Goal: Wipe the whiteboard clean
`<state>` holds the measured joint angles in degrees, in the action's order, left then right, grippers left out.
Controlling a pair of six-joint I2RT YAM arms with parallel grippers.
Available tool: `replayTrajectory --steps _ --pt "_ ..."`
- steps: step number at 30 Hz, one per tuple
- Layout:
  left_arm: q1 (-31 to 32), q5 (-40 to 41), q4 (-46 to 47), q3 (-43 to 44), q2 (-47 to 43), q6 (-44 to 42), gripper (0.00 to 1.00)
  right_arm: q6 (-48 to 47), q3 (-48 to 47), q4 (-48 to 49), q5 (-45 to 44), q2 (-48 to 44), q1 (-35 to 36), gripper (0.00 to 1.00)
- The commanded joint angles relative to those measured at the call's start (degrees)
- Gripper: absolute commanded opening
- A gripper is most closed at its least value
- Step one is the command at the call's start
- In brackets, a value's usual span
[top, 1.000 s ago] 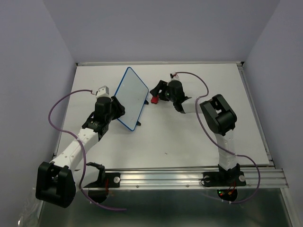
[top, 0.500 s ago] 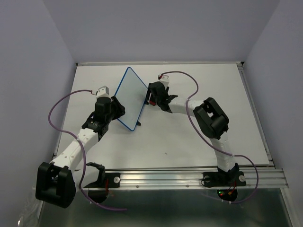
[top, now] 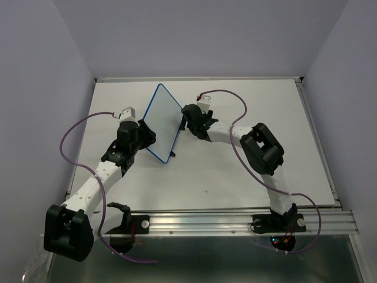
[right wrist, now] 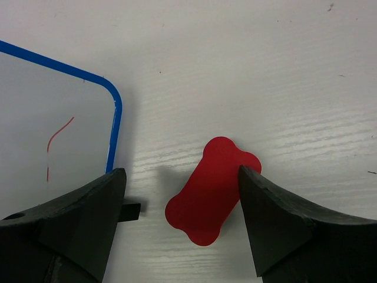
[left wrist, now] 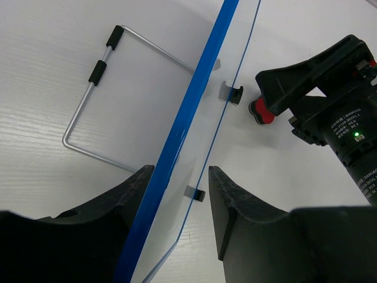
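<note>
Our right gripper [right wrist: 182, 177] has its jaws wide, with the red eraser [right wrist: 212, 188] lying loose between them at lower centre of the wrist view. The eraser touches only the finger on the frame's right, so we judge it needs clamping before any wiping. Our left gripper [left wrist: 179, 174] pinches the whiteboard [left wrist: 203, 88] by its blue rim. It props the board tilted up, left of centre in the top view, so its face turns toward the eraser. A red stroke [right wrist: 56, 135] shows near the board's corner.

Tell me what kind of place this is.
Probably a robot lab test cell: a white table boxed in by plain walls, two robot arms bolted to a rail, and a small whiteboard.
</note>
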<state>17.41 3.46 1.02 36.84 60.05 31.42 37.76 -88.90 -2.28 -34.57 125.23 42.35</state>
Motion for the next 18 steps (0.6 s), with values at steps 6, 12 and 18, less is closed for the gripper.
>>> replayTrajectory --steps 6,12,18 --pt "0.3 -0.3 1.5 -0.6 -1.9 0.2 0.52 6.2 -0.1 -3.3 -2.7 -3.3 0.2 0.85" --pt "0.3 -0.6 1.7 -0.8 -1.8 0.3 0.52 7.3 -0.5 -5.4 -4.3 -2.9 0.2 0.82" --pt "0.3 -0.8 1.9 -0.7 -1.4 0.1 0.52 8.7 -2.1 -7.7 -4.1 -0.3 0.2 0.78"
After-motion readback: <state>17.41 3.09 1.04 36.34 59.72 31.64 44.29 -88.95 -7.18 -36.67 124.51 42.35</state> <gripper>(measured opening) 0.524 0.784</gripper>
